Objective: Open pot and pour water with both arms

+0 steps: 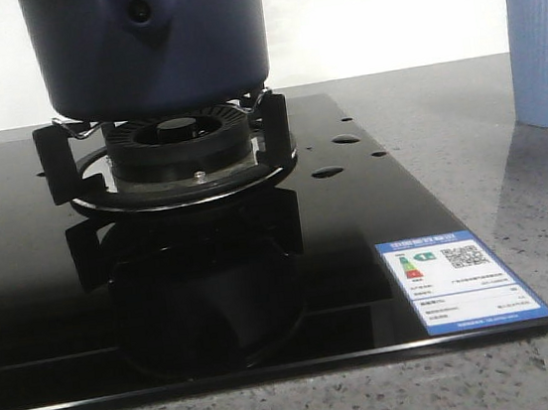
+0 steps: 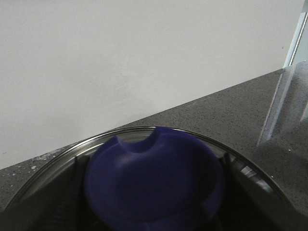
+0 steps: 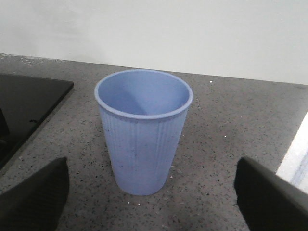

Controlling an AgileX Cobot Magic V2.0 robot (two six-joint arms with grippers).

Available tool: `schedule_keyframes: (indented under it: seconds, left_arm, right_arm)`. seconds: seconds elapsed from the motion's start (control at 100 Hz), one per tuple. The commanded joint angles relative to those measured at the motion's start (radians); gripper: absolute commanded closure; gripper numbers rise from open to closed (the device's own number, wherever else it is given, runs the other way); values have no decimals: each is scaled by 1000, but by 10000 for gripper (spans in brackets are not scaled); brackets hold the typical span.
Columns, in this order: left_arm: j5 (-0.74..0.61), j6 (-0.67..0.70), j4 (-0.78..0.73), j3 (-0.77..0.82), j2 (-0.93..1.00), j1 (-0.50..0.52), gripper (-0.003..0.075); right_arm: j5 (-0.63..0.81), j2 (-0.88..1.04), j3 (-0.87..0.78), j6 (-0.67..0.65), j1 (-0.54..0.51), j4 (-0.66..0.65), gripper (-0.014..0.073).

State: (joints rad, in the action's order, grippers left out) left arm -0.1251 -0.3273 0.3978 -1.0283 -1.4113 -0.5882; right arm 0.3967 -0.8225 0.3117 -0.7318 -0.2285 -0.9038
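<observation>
The dark navy pot point(image 1: 150, 50) stands on the burner's supports, its handle lug point(image 1: 140, 11) facing me; its top is cut off by the frame. Small water drops point(image 1: 346, 139) lie on the black glass to its right. In the left wrist view my left gripper point(image 2: 151, 185) is shut on the blue knob point(image 2: 154, 173) of a glass lid with a steel rim point(image 2: 144, 129). My right gripper point(image 3: 151, 211) is open and empty, its fingers point(image 3: 33, 197) wide apart, low over the counter just before the pale-blue ribbed cup point(image 3: 143, 130). Neither gripper shows in the front view.
The black glass stove point(image 1: 264, 286) carries the burner point(image 1: 176, 142) and a blue energy label point(image 1: 458, 280). The cup point(image 1: 543, 50) stands on the grey counter to the stove's right. The stove's corner point(image 3: 29, 103) lies beside the cup. A clear panel point(image 2: 288, 91) stands on the counter.
</observation>
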Motion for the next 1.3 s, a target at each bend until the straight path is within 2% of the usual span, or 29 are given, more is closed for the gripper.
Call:
schedule_keyframes:
  seconds: [0.0,0.23,0.35,0.45,0.5,0.52,0.55,0.56,0.57,0.62,0.68,0.69,0.71,0.73,0.83,0.98,1.1,1.18,1.29]
  left_arm:
    - [-87,0,-6,-42,36,3,155]
    - [-87,0,-4,-42,86,3,156]
    - [-87,-2,-6,-42,161,3,157]
    - [-82,-26,-6,-42,227,25,225]
    - [-70,-26,-6,-42,255,51,309]
    - [-65,-26,-6,-42,266,64,335]
    - [-50,-26,-6,-42,279,84,407]
    - [-46,-26,-6,-42,285,94,422]
    - [-42,-26,-6,-42,287,100,454]
    - [-6,-26,-6,-42,307,141,571]
    - [43,-26,-6,-42,332,196,705]
    - [58,-26,-6,-42,335,203,736]
    - [73,-28,-9,-42,343,221,737]
    - [94,-28,-13,-42,351,239,739]
    - [163,-28,-35,-37,393,314,741]
    - [125,-28,-38,34,492,393,741]
    - [38,-28,-40,191,611,406,741]
    - [-39,-22,-38,317,714,406,741]
    - [-72,-22,-25,484,862,406,741]
  right_arm:
    - [46,9,24,-3,-4,24,-38]
    - [62,9,24,-6,-4,24,-38]
    - [119,9,24,-69,-4,24,-37]
    - [176,9,24,-83,-4,24,-1]
    - [205,9,26,-83,-4,36,57]
    - [222,9,26,-85,-4,45,106]
    - [238,9,26,-85,-4,59,149]
    - [248,10,27,-85,-4,66,197]
    - [248,10,27,-85,-4,66,197]
    - [289,17,27,-85,-4,94,329]
    - [346,24,27,-85,-4,113,543]
    - [351,26,27,-85,-4,115,543]
    - [364,28,27,-85,-4,115,629]
    - [371,31,32,-85,-4,117,671]
    - [355,31,68,-94,-4,120,652]
    - [292,71,133,-136,-4,118,652]
    - [260,174,118,-136,-4,104,652]
    - [180,283,69,-150,-4,59,652]
    - [77,473,-34,-162,-4,51,653]
